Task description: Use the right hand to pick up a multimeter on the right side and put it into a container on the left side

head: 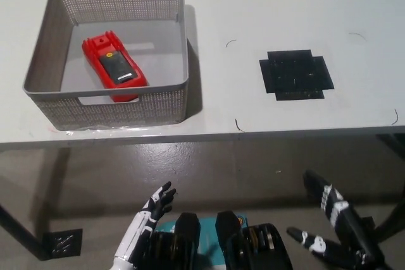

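Red multimeter [114,68] lying flat inside grey mesh container [171,102], left side of white table [266,17]. Black right hand [335,232] below table edge, lower right, fingers spread, empty. White left hand [144,222] bottom left, fingers apparently apart, partly cropped.

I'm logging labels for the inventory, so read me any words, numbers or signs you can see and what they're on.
None can be read.
Red multimeter in the grey mesh basket: yellow mark and pale print on its face, too small to read.
Black floor tag: white scribble, blurred.
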`<move>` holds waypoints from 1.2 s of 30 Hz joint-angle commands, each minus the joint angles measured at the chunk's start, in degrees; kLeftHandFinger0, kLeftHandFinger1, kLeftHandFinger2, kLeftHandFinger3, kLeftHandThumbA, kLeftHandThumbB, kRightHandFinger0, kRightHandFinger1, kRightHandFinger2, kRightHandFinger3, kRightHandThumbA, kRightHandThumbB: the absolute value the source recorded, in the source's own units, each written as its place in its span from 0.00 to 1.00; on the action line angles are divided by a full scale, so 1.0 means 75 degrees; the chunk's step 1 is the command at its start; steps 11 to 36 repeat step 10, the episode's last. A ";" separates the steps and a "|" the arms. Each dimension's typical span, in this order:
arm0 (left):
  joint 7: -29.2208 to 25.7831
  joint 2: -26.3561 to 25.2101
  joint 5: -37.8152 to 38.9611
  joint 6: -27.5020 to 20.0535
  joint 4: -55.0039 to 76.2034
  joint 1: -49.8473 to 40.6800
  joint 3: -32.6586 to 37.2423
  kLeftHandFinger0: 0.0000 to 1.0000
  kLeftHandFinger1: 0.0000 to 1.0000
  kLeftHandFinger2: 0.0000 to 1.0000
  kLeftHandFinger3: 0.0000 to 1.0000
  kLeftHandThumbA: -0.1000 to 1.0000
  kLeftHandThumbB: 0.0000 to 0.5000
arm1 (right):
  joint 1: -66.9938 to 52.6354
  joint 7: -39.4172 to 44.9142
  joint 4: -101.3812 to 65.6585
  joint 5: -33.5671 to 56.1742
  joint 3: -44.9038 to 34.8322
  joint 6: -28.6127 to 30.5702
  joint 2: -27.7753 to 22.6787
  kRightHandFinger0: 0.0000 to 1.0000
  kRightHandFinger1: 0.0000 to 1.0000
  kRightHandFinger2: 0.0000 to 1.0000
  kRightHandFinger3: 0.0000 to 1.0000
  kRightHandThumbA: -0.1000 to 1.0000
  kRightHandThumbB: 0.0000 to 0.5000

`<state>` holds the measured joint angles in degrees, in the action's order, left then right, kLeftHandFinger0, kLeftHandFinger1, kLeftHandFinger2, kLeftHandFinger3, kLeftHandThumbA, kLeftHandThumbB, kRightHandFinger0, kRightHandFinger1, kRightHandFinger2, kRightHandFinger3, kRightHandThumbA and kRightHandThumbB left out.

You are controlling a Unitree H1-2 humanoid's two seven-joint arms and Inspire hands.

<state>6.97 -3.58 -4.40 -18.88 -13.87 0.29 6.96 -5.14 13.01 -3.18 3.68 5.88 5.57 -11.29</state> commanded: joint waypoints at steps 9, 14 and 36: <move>-0.0219 0.0295 0.0088 -0.0444 -0.0027 -0.0160 -0.0083 1.00 1.00 1.00 1.00 1.00 0.87 | 0.0027 0.0409 0.0693 0.0812 -0.0367 0.0652 -0.0145 1.00 1.00 1.00 1.00 1.00 0.87; -0.0222 0.0295 0.0097 -0.0428 -0.0007 -0.0187 -0.0096 1.00 1.00 1.00 1.00 1.00 0.87 | 0.0027 0.0429 0.0677 0.0866 -0.0372 0.0590 -0.0140 1.00 1.00 1.00 1.00 1.00 0.91; -0.0222 0.0295 0.0097 -0.0428 -0.0007 -0.0187 -0.0096 1.00 1.00 1.00 1.00 1.00 0.87 | 0.0027 0.0429 0.0677 0.0866 -0.0372 0.0590 -0.0140 1.00 1.00 1.00 1.00 1.00 0.91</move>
